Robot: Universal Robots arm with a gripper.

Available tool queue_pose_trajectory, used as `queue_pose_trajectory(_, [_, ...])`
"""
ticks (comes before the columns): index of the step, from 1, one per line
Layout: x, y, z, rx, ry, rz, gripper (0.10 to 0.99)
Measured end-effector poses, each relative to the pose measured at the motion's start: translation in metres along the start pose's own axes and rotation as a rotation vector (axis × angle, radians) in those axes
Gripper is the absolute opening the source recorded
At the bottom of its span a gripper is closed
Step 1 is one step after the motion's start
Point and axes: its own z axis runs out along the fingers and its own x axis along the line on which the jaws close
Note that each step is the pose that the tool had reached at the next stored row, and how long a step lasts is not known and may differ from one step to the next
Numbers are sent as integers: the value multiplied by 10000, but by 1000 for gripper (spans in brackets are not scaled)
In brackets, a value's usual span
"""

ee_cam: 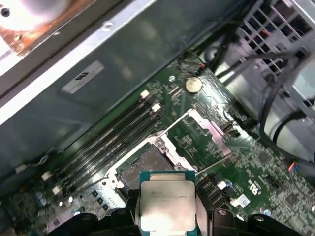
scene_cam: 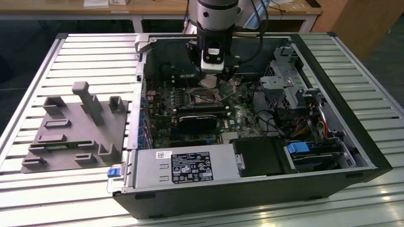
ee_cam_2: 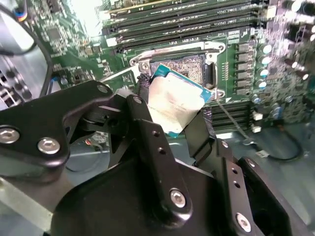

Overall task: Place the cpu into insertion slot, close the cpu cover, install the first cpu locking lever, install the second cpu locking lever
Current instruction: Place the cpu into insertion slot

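CPU point(ee_cam_2: 174, 105) is held in the end effector point(ee_cam_2: 172, 110), clamped by two opposite edges between the black fingers point(ee_cam_2: 147, 115), metal top facing the cameras in both wrist views. The jaws stand narrow, closed to the chip's width, and grip nothing else.

Location: the exterior view puts the end effector inside the open case point(scene_cam: 341, 118) on the bench point(scene_cam: 94, 52), over the slot point(ee_cam: 145, 164). The chip hangs just above the slot's near edge and is not seated. The gap between them cannot be judged.

Slot condition: the dark middle is exposed and unoccupied. The cover point(ee_cam: 214, 130) is swung back and lies off to the side, clear of the opening. Memory slots point(ee_cam: 108, 142) run alongside on the green board point(ee_cam: 275, 172).

Stage, as judged: first step in hand, CPU placement. Cover and levers are not yet closed.

Recommendations for this step:
- The chip's edges do not appear parallel to the slot's rim in either wrist view. Camera angle may account for this, but squareness should be confirmed before contact.
- Centre the chip over the opening, since it appears offset toward the near edge.
- Keep it level and lower it straight, because sliding across the contacts risks damage.
- Apply no downward force. The chip should settle flat inside the rim before the grip relaxes.
- Keep the fingers clear of the cover and rim.
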Motion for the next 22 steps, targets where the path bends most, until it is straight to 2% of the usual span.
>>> queue_pose_trajectory(22, [-3,-13,147,-76,-357,3984,533])
